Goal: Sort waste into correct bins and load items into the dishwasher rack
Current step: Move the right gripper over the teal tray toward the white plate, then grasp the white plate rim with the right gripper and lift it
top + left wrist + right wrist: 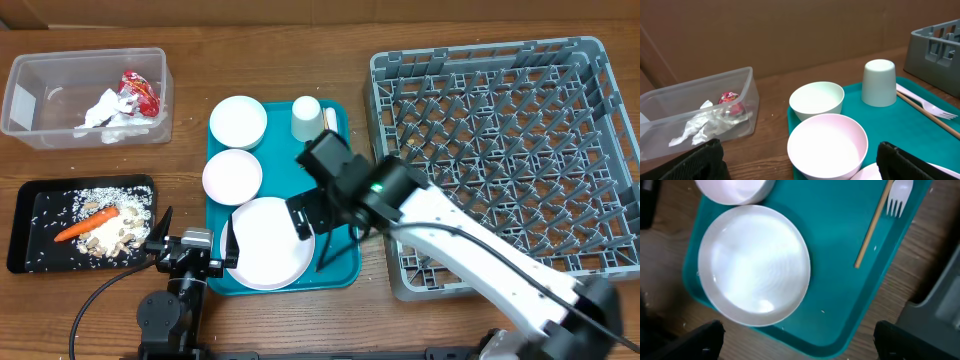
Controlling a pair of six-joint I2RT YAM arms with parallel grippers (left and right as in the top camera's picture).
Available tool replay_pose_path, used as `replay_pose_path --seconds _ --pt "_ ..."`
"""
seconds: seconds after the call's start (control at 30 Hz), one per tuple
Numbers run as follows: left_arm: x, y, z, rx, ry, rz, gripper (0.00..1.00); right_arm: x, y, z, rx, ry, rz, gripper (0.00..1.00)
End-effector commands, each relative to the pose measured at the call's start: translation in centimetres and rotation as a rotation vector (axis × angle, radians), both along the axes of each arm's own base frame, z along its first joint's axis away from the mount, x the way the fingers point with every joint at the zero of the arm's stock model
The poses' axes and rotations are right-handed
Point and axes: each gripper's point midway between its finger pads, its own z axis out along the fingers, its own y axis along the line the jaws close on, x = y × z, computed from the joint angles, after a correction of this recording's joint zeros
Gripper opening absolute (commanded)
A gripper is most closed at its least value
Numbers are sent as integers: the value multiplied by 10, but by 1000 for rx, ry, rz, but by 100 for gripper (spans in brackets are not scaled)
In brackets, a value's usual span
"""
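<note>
Leftmost bit first: the clear rectangular plastic tub (60,80), well out ahead-left of the left gripper (195,235), held the crumpled white tissue (104,110) and red crinkly wrapper (140,92). The shallow black rectangular tray (14,240) just beside that gripper's left finger had the orange carrot (88,226) on pale nuts and grains (122,228), so the waste looked sorted to me. That gripper was spread wide, holding nothing. Ahead of it on the flat teal tray (905,125) sat a near small white bowl (826,147), a far small white bowl (816,100) and a small white cup (879,82). The right gripper (312,230) hung over the white round plate (754,265), fingers apart and empty, with the white plastic fork (900,194) and a wooden chopstick (872,227) off to one side. I'd go for the plate's rim rather than its middle, pinch firmly, then tip it upright before slotting it between the pegs of the big grey plastic crate (600,60) on the gripper's far side.
</note>
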Motion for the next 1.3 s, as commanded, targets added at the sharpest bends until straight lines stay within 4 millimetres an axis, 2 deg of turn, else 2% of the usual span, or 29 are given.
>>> replay_pose_path --seconds 0.0,0.13,0.33,0.53,0.6,0.67,0.87,0.97,1.27 --pt "0 3 0 0 -6 13 100 1 15 -10 35 58 -12 100" --pt "0 3 0 0 -6 13 100 -3 25 -30 35 127 4 100" --pt "0 3 0 0 -6 13 100 4 33 -61 6 157 1 100" --pt "0 3 0 0 -6 13 100 7 40 -77 3 163 -2 98" --pt "0 3 0 0 -6 13 100 6 40 -85 -11 179 -19 92" --pt "0 3 0 0 -6 13 100 4 38 -98 -34 205 -36 91" --pt "0 3 0 0 -6 13 100 1 34 -133 -98 262 -49 74" --pt "0 3 0 0 -6 13 100 1 32 -140 -114 269 -77 72" --pt "0 3 0 0 -6 13 100 -1 24 -154 -140 280 -135 53"
